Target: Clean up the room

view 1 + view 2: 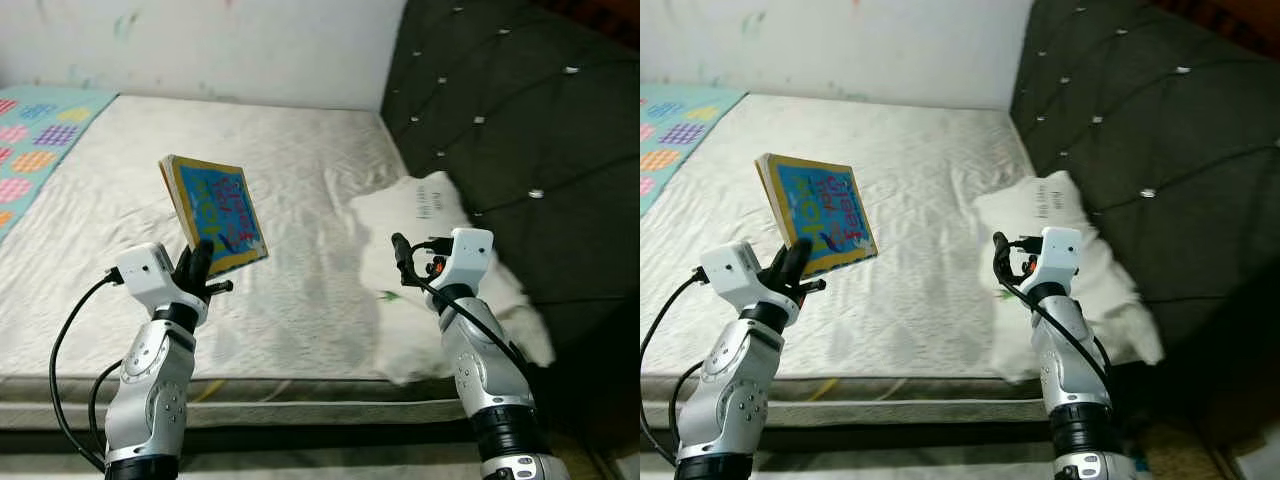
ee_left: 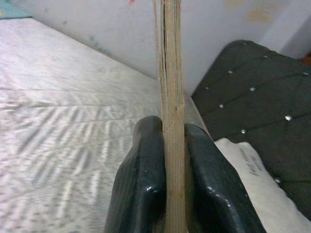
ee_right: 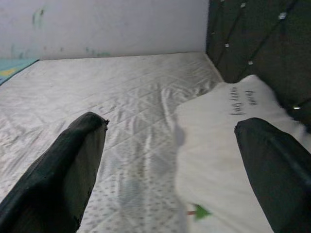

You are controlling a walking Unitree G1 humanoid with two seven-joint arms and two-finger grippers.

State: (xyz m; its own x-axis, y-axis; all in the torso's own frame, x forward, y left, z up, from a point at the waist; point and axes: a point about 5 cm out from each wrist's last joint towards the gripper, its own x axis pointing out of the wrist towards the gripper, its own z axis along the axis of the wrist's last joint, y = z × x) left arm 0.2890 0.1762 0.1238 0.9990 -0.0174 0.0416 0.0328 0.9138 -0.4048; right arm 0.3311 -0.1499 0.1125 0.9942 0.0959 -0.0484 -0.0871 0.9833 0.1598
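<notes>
The left gripper (image 1: 200, 268) holds a book (image 1: 213, 214) tilted up above the bed (image 1: 290, 190), its fingers (image 2: 146, 189) clamped on the book's lower edge. The cover is blue with a yellow border; its red lettering is too blurred to read. The right gripper (image 3: 170, 170) hovers over the white pillow (image 1: 430, 215) with its fingers spread wide apart. The pillow bears dark handwriting that cannot be read.
</notes>
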